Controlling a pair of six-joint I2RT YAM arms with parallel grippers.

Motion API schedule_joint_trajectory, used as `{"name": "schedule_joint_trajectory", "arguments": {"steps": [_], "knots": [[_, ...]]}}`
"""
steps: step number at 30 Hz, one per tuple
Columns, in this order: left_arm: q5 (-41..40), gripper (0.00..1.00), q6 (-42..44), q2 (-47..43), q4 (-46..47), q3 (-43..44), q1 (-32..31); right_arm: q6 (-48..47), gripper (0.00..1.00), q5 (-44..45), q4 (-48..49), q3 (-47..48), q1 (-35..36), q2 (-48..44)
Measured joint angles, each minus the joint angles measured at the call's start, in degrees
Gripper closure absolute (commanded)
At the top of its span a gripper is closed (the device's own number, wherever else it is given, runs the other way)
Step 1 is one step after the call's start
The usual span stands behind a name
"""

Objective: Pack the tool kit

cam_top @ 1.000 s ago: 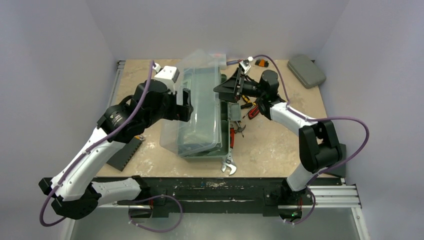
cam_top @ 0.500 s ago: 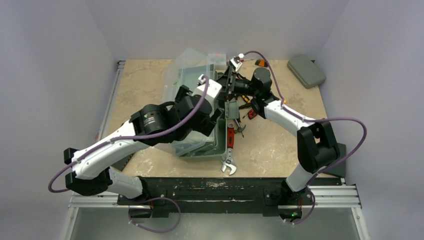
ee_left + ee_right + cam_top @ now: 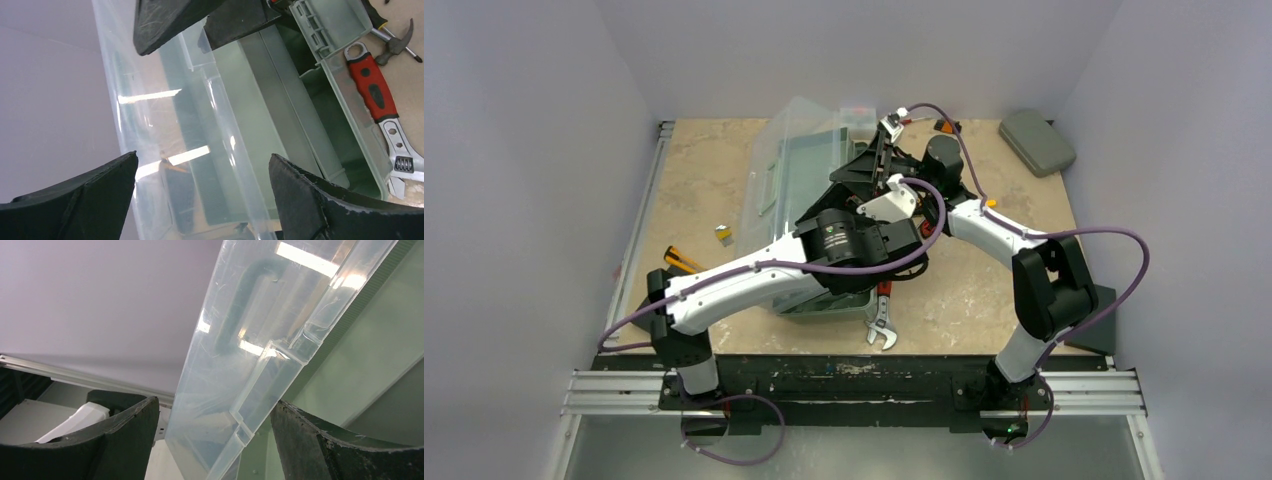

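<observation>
Robotics laboratory cell: plain walls point(image 3: 524, 150) enclose the desk point(image 3: 704, 170) on three sides; an aluminium rail point(image 3: 1094, 385) at its near edge mounts the left arm base point(image 3: 692, 372) and right arm base point(image 3: 1012, 385).

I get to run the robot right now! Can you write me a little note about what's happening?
Left gripper: open, holding nothing, over the toolbox.
Right gripper: open, fingers either side of the raised clear lid; I can't tell if they touch it.
Done: the lid is up.
Left to do: the red-handled wrench, hammer and screwdriver lie on the table beside the box. Pack them, then shut the lid.
</observation>
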Motion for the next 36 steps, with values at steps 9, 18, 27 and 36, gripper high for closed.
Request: {"name": "schedule_joint_trajectory", "arguments": {"steps": [9,18,27,36], "knots": [[-3.1,0.00,-4.9,3.8,-3.7,0.9,0.0,1.2,0.20,0.0,1.4,0.0,0.0,0.0],[-6.9,0.00,-9.3,6.3,-4.4,-0.4,0.0,2.3,0.20,0.0,2.8,0.0,0.0,0.0],[-9.1,0.03,-10.6,6.8,-4.7,-4.1,0.2,3.0,0.20,-0.1,4.2,-0.5,0.0,0.0],[-11.7,0.06,-11.0,3.8,-4.7,-7.4,1.8,3.0,0.18,-0.1,5.4,-1.6,0.0,0.0]]}}
